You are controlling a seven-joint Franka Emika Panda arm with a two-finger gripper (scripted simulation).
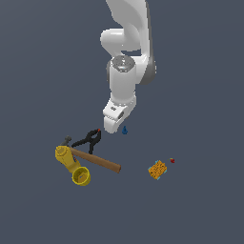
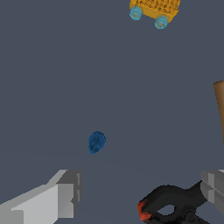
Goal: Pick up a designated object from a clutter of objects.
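Observation:
The designated object is a tiny dark-blue teardrop piece (image 1: pixel 125 130) lying on the grey floor. In the wrist view it (image 2: pixel 96 142) lies ahead of the fingers, nearer one of them, and nothing touches it. My gripper (image 1: pixel 113 127) hangs low beside it, on the exterior view's left. In the wrist view the gripper (image 2: pixel 138 190) is open and empty, and both grey fingertips (image 2: pixel 63 192) show. The black red-tipped clamp (image 2: pixel 170 205) lies close to the other finger.
The clamp (image 1: pixel 89 140), the wooden-handled hammer (image 1: pixel 95 160) and the yellow pitcher-like object (image 1: pixel 74 167) lie together toward the exterior view's left. The orange block (image 1: pixel 157 169) and a tiny red speck (image 1: pixel 172 160) lie toward the right. The block (image 2: pixel 155 8) and the hammer handle (image 2: pixel 220 109) show in the wrist view.

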